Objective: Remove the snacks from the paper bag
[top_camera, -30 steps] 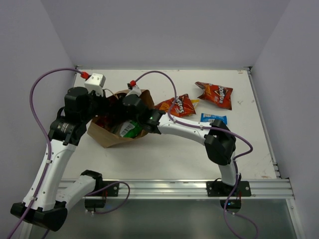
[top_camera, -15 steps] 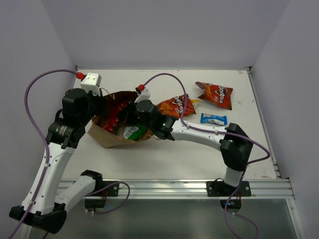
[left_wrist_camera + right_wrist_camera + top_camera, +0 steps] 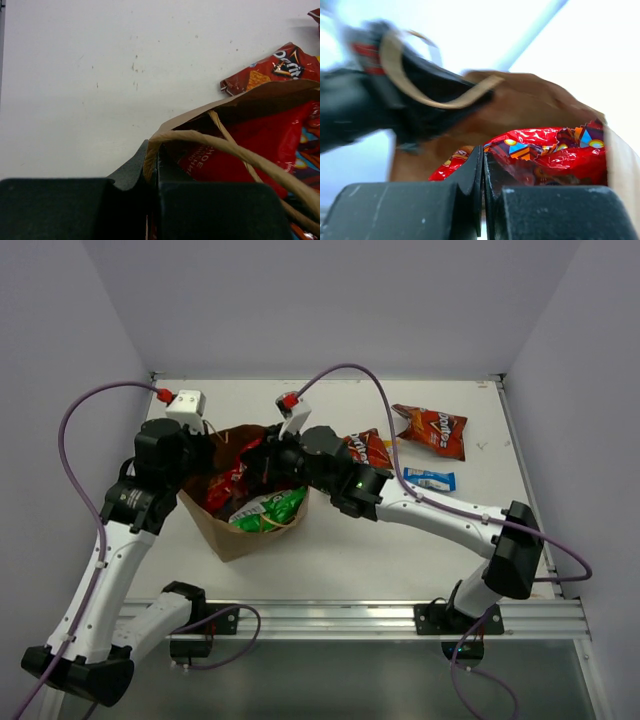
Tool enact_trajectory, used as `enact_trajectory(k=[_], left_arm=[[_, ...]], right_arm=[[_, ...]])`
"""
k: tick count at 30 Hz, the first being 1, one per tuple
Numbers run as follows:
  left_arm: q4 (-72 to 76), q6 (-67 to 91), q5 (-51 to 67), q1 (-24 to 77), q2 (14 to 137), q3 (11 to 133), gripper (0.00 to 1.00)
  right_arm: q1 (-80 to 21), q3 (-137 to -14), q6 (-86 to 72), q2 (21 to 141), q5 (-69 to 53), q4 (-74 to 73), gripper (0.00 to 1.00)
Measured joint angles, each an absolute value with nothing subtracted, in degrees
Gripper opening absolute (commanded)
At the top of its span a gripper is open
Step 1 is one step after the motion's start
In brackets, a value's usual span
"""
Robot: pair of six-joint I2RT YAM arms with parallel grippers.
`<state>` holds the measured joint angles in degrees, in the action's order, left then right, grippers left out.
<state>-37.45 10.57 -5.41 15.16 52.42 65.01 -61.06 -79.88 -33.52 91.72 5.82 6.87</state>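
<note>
Top external: paper bag (left claw pinches rim) holds candy bag; right claw closed.

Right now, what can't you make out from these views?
1. Lower bag contents: top view, the candy bag and chip bag cover whatever lies under them in the paper bag.
2. Right gripper hold: right wrist view, fingers together at the candy bag's edge; a pinch cannot be confirmed.
3. Left arm: right wrist view, blurred.
4. Blue wrapper print: top view, too small.
</note>
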Motion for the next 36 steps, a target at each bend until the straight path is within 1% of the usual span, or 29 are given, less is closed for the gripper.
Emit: enact_trajectory(k=[10, 13, 20, 25, 31, 36], left_arm=[[-37.4, 11.4, -6.5, 15.1, 53.5, 64.8, 0.0], [-37.4, 11.5, -7.4, 15.1, 53.8, 64.8, 0.0], [-37.0, 12.5, -11.3, 15.1, 55.3, 64.8, 0.0], [-35.7, 12.9, -14.2, 14.7, 58.5, 64.8, 0.0], [-33.8, 12.8, -17.2, 13.5, 62.8, 66.0, 0.0], [-33.0, 12.4, -19.0, 12.3, 66.7, 68.3, 0.0]], right_arm=[[-61.0, -87.1, -26.6, 91.0, -1.9, 6.2, 0.0], [-60.9, -89.2, -23.9, 91.0, -4.1, 4.0, 0.0], [-59.2, -99.2, -16.8, 91.0, -7.3, -2.0, 0.0], [-56.6, -105.8, -13.0, 89.3, -8.2, -5.8, 0.0], [-54.2, -106.7, -10.3, 79.6, -7.4, -8.8, 0.0], [-52.9, -99.2, -9.2, 64.1, -3.9, -8.4, 0.0]])
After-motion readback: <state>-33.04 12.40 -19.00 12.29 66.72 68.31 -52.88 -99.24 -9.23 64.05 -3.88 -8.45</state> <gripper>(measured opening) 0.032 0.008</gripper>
